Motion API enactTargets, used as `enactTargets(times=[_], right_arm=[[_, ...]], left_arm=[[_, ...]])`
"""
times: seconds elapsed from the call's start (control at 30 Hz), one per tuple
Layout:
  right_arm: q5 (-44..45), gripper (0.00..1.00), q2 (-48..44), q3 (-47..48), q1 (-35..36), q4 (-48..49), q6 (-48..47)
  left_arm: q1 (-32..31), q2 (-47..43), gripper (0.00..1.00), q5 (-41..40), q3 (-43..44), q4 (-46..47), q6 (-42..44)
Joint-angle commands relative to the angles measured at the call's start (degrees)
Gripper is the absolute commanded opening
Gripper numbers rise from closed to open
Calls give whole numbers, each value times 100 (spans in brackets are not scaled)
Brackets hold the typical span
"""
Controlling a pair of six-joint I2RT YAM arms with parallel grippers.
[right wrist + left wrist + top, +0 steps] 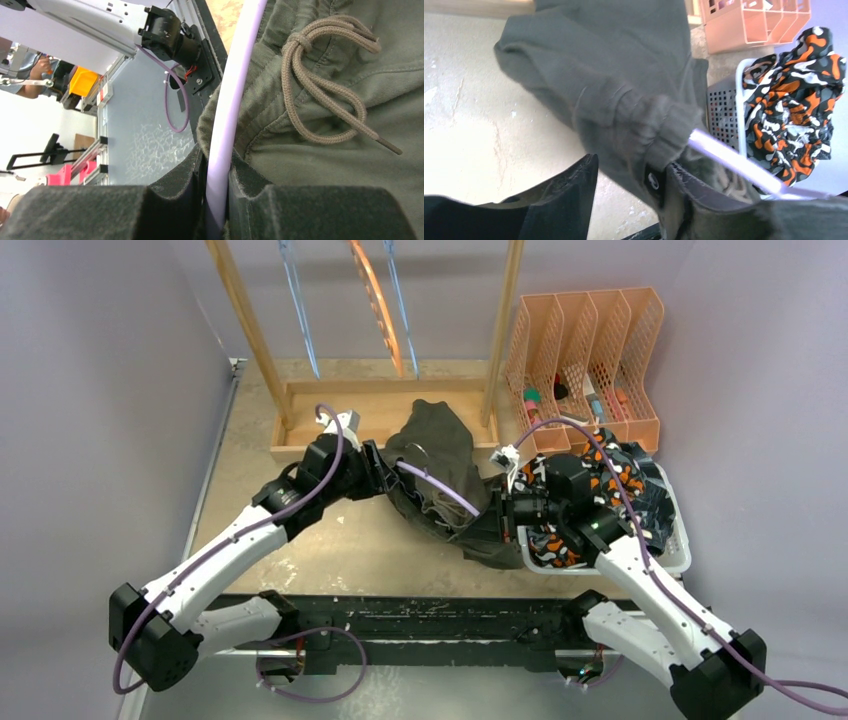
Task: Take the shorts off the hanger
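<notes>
The olive green shorts (pixel 440 445) with a drawstring (pixel 325 100) are held up above the table, still threaded on a lilac hanger (pixel 445 492). My right gripper (pixel 503 508) is shut on the hanger's lilac bar (pixel 235 85), right beside the waistband. My left gripper (pixel 385 468) is open, and the shorts' cloth (pixel 614 90) hangs between its fingers and touches the right finger (pixel 704 200). The orange-black-white shorts (pixel 794 100) lie in the white basket (pixel 740 95) on the right. I cannot make out the plain black and wavy-patterned pairs.
A wooden rack (pixel 380 400) stands at the back, with blue hangers (pixel 300 310) and an orange hanger (pixel 378 305) on it. An orange file organizer (pixel 590 340) stands at the back right. The white basket (pixel 682 552) sits under my right arm.
</notes>
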Motion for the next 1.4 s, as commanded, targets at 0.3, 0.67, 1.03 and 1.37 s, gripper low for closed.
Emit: enactTargets(times=[0.3, 0.67, 1.03, 1.37], right_arm=[[-542, 0, 181, 506, 49, 111, -483], [-96, 44, 788, 765, 52, 328, -381], [714, 61, 1497, 759, 776, 659, -280], [3431, 77, 1104, -254, 1614, 2213, 239]], left_arm=[[10, 298, 0, 312, 372, 386, 280], [9, 128, 0, 435, 235, 400, 221], [2, 69, 0, 353, 75, 431, -30], [12, 65, 0, 332, 16, 375, -115]])
